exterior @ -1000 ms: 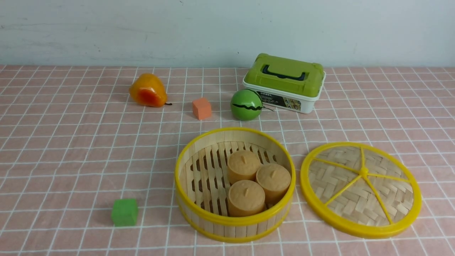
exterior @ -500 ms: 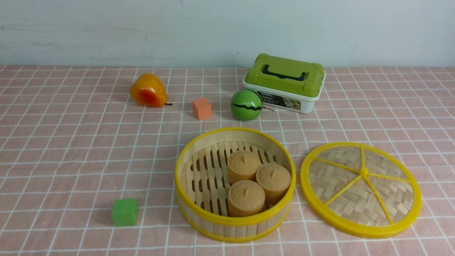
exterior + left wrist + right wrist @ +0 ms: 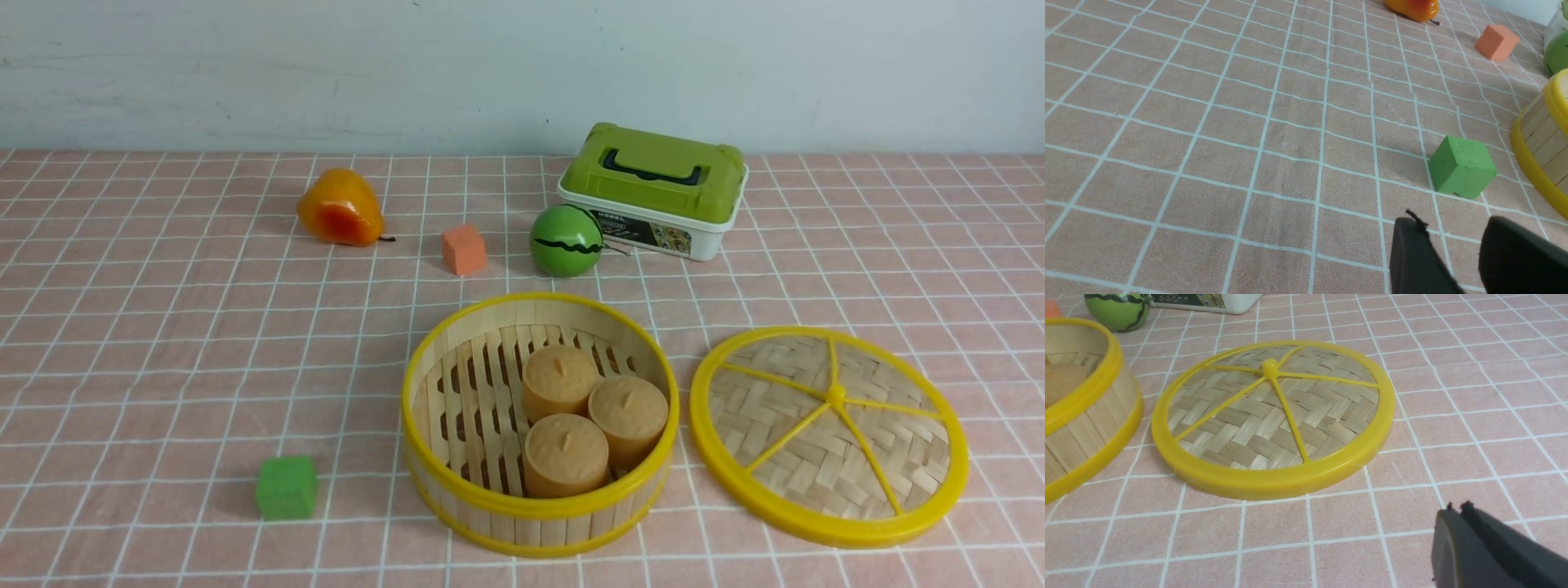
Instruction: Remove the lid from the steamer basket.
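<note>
The steamer basket [image 3: 490,498] stands uncovered near the table's front middle, with three tan buns [image 3: 584,416] inside. The woven lid [image 3: 829,433] with its yellow rim and spokes lies flat on the cloth just right of the basket, apart from it. In the right wrist view the lid [image 3: 1274,416] lies beyond my right gripper [image 3: 1457,508], whose fingers are pressed together and hold nothing. My left gripper [image 3: 1451,224] hangs open over bare cloth, short of a green cube [image 3: 1461,167], with the basket's wall [image 3: 1541,134] off to one side. Neither arm shows in the front view.
A green cube [image 3: 286,487] sits left of the basket. Farther back stand an orange pear [image 3: 339,208], an orange cube [image 3: 463,249], a small watermelon ball [image 3: 565,240] and a green-and-white box [image 3: 653,192] with a dark handle. A wall closes the table's far edge.
</note>
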{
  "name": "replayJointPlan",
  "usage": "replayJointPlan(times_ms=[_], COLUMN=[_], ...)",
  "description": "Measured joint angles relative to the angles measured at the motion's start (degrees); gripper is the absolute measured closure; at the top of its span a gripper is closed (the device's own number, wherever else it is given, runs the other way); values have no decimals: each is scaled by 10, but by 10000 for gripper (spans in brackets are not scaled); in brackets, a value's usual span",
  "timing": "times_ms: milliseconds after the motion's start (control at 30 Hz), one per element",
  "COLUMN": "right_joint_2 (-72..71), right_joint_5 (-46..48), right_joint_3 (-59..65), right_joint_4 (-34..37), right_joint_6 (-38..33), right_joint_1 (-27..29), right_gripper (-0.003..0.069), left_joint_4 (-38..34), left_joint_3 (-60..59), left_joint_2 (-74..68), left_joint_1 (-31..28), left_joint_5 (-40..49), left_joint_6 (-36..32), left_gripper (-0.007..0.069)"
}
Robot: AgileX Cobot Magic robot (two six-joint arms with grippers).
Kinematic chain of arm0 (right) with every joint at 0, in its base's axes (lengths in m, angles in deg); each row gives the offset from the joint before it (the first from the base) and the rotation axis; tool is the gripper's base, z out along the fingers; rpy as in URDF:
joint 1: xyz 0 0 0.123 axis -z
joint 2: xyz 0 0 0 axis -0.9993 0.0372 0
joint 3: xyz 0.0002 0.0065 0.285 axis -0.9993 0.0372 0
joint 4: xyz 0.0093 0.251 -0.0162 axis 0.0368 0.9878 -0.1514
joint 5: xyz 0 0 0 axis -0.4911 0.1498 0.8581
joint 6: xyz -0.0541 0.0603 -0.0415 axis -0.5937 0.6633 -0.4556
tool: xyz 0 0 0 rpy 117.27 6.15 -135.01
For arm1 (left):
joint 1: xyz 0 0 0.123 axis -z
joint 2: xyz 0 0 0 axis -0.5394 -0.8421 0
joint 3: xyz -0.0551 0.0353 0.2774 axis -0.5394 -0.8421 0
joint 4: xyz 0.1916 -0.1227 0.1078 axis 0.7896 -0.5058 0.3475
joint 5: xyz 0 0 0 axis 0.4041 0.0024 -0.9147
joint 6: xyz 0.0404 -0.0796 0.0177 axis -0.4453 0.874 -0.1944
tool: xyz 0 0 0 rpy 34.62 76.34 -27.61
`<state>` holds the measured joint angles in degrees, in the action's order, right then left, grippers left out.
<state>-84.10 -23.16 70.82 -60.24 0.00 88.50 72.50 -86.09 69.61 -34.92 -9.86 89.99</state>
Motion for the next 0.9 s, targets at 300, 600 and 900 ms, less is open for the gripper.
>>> replayJointPlan(times_ms=[300,600,900], right_joint_2=[0,0,0], right_joint_5=[0,0,0], right_joint_3=[0,0,0], right_joint_4=[0,0,0], right_joint_6=[0,0,0], right_joint_1=[0,0,0], right_gripper=[673,669,657], left_joint_4=[0,0,0], left_joint_3=[0,0,0], left_joint_2=[0,0,0], left_joint_1=[0,0,0], left_joint_5=[0,0,0], left_joint_6=[0,0,0], left_gripper=[386,386,386])
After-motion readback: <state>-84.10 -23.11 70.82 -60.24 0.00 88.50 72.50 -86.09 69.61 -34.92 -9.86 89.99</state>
